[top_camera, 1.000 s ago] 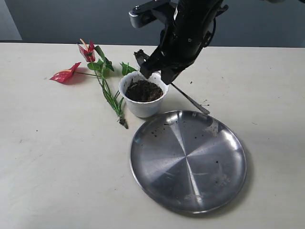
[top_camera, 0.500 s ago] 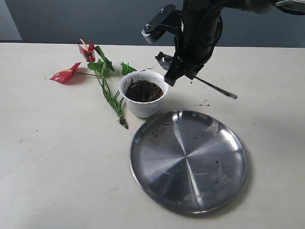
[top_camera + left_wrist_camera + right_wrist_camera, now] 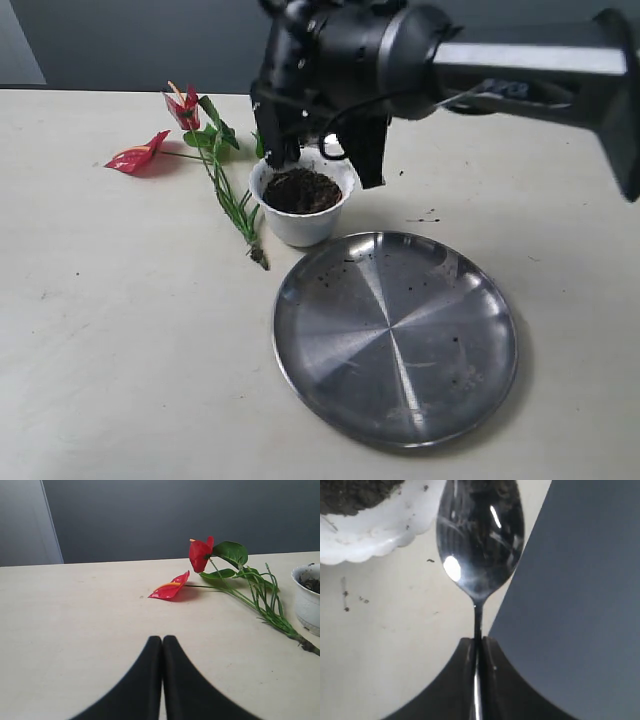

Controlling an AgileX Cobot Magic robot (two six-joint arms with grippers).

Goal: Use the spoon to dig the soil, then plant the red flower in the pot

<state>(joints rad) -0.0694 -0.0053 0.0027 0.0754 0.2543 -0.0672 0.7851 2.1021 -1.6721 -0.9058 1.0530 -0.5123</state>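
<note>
The white scalloped pot (image 3: 300, 222) holds dark soil (image 3: 300, 190) and stands just behind the steel plate. My right gripper (image 3: 477, 642) is shut on the thin handle of the shiny spoon (image 3: 480, 535). The spoon's bowl hovers beside the pot's rim (image 3: 375, 537), and no soil shows on it. In the exterior view the right arm (image 3: 340, 60) looms over the back of the pot and hides the spoon. The red flower (image 3: 185, 110) lies flat on the table left of the pot. My left gripper (image 3: 162, 639) is shut and empty, well above the table, apart from the flower (image 3: 200, 555).
A large round steel plate (image 3: 395, 335) lies in front of the pot, dusted with a few soil crumbs. Loose crumbs (image 3: 425, 215) dot the table to the pot's right. The second bloom (image 3: 170, 587) lies nearest the left gripper.
The right arm has swung left and turned, so its bulk now covers the pot's back rim. The spoon, which stuck out to the right, no longer shows in the exterior view.
</note>
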